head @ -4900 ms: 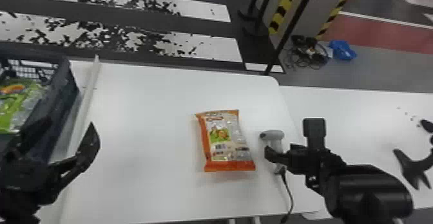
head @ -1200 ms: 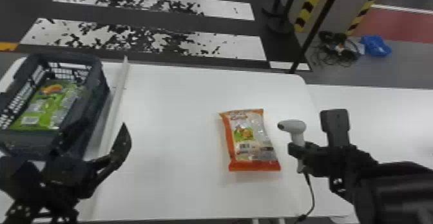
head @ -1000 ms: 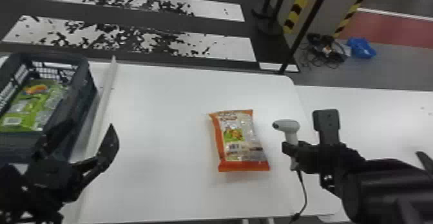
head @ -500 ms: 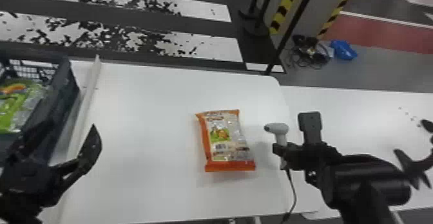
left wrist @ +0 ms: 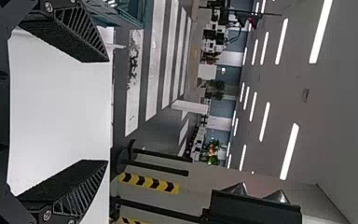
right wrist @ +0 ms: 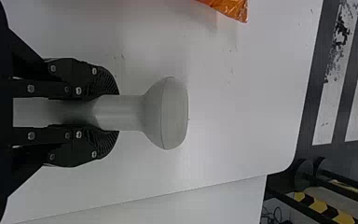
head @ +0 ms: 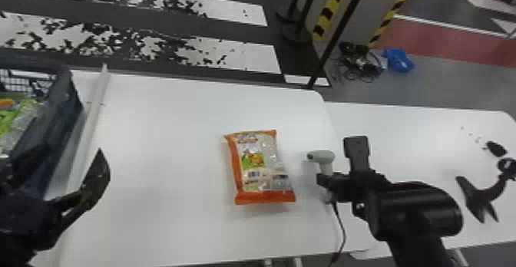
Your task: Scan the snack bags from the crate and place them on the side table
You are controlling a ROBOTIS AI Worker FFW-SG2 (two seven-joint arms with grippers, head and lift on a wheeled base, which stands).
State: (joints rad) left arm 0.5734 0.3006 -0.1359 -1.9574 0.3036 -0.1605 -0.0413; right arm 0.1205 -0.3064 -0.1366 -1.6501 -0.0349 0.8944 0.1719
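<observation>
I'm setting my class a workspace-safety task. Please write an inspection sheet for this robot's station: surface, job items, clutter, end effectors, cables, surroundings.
Surface: white table, with another white table to its right.
Job items: orange-edged snack bag lying on the nearer table; green snack packaging in the dark crate at left; handheld scanner.
Clutter: black stand on the right-hand table.
End effectors: left open and empty; right closed on the scanner's handle.
Cables: scanner cord reaches the table's near edge; tangled cables on the floor beyond.
Surroundings: blue plastic bag beside the tangle; black-and-yellow hazard striping; white-striped floor.
</observation>
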